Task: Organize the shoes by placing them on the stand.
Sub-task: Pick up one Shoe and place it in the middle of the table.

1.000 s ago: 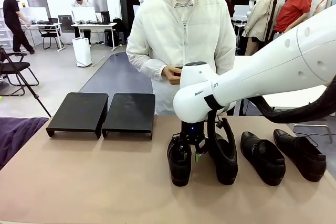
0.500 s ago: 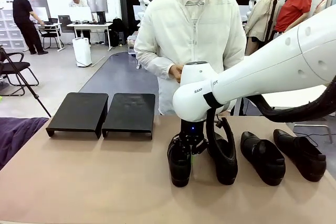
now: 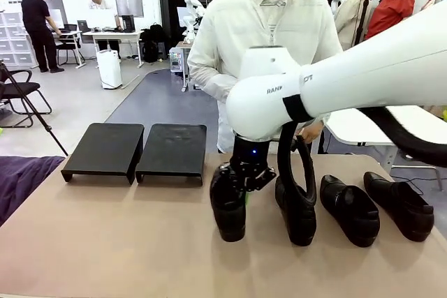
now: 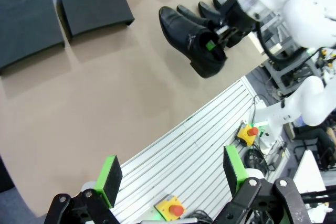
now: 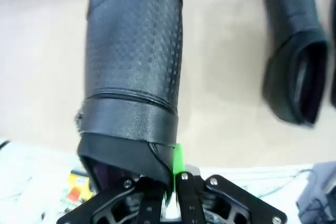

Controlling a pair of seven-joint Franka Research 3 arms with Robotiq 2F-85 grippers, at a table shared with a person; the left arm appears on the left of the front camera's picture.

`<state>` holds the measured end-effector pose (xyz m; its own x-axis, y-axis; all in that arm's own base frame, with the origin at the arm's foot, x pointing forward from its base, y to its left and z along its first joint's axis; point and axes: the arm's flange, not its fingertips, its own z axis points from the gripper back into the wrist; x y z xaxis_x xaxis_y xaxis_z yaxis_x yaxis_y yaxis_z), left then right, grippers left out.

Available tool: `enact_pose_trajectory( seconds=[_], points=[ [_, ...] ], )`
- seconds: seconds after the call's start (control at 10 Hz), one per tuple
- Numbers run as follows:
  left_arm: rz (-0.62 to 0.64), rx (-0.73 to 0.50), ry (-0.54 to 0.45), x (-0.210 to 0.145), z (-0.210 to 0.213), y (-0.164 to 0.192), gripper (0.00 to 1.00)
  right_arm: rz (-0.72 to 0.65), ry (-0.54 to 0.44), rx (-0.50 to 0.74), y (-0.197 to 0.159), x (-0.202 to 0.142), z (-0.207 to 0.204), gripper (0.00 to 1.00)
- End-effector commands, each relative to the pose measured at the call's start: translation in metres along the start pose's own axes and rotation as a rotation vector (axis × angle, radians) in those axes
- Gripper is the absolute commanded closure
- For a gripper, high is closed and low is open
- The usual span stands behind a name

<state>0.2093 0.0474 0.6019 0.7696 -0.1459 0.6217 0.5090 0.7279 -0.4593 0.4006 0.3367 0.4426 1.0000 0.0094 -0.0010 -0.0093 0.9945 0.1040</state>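
My right gripper (image 3: 246, 186) is shut on the heel rim of one black shoe (image 3: 228, 211), which hangs roughly level just over the table. In the right wrist view the held shoe (image 5: 134, 77) runs away from the pinched fingers (image 5: 177, 169), with a green pad showing at the rim. Three more shoes (image 3: 297, 211) (image 3: 349, 209) (image 3: 401, 204) lie in a row to its right. The stand's two black platforms (image 3: 105, 146) (image 3: 173, 148) sit at the far left. My left gripper (image 4: 172, 174) is open above the table's near edge, holding nothing.
A person in a white shirt (image 3: 269, 47) stands at the far side, hands near the waist behind my right arm. A purple cloth (image 3: 24, 179) lies at the table's left edge. Bare tabletop (image 3: 140, 235) lies between the shoes and the stand.
My right gripper has closed on the leftmost shoe's heel and raised it, carrying it a little to the left. The left arm has not moved.
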Motion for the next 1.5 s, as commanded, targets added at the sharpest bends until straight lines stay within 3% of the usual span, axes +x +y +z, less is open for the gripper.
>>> enact_pose_trajectory(
  seconds=[0.0, 0.2, 0.5, 0.8, 1.2, 1.3, 1.4],
  points=[
    [-0.015, -0.019, -0.007, 0.0, 0.001, 0.0, 0.0, 0.057, -0.05, 0.114, 0.019, -0.035, -0.009, 1.0],
    [-0.015, -0.019, -0.007, 0.0, 0.001, 0.0, 0.0, 0.156, 0.023, 0.212, 0.059, -0.037, -0.028, 1.0],
    [-0.015, -0.019, -0.007, 0.0, 0.001, 0.0, 0.0, 0.146, -0.041, 0.26, 0.09, -0.005, -0.059, 1.0],
    [-0.015, -0.019, -0.007, 0.0, 0.001, 0.0, 0.0, 0.09, -0.02, 0.274, 0.098, 0.024, -0.078, 1.0],
    [-0.015, -0.019, -0.007, 0.0, 0.001, 0.0, 0.0, 0.096, 0.006, 0.3, 0.098, 0.034, -0.082, 1.0],
    [-0.015, -0.019, -0.007, 0.0, 0.001, 0.0, 0.0, 0.105, 0.013, 0.307, 0.097, 0.035, -0.082, 0.61],
    [-0.015, -0.019, -0.007, 0.0, 0.001, 0.0, 0.0, 0.107, 0.006, 0.31, 0.096, 0.036, -0.081, 0.01]
  ],
)
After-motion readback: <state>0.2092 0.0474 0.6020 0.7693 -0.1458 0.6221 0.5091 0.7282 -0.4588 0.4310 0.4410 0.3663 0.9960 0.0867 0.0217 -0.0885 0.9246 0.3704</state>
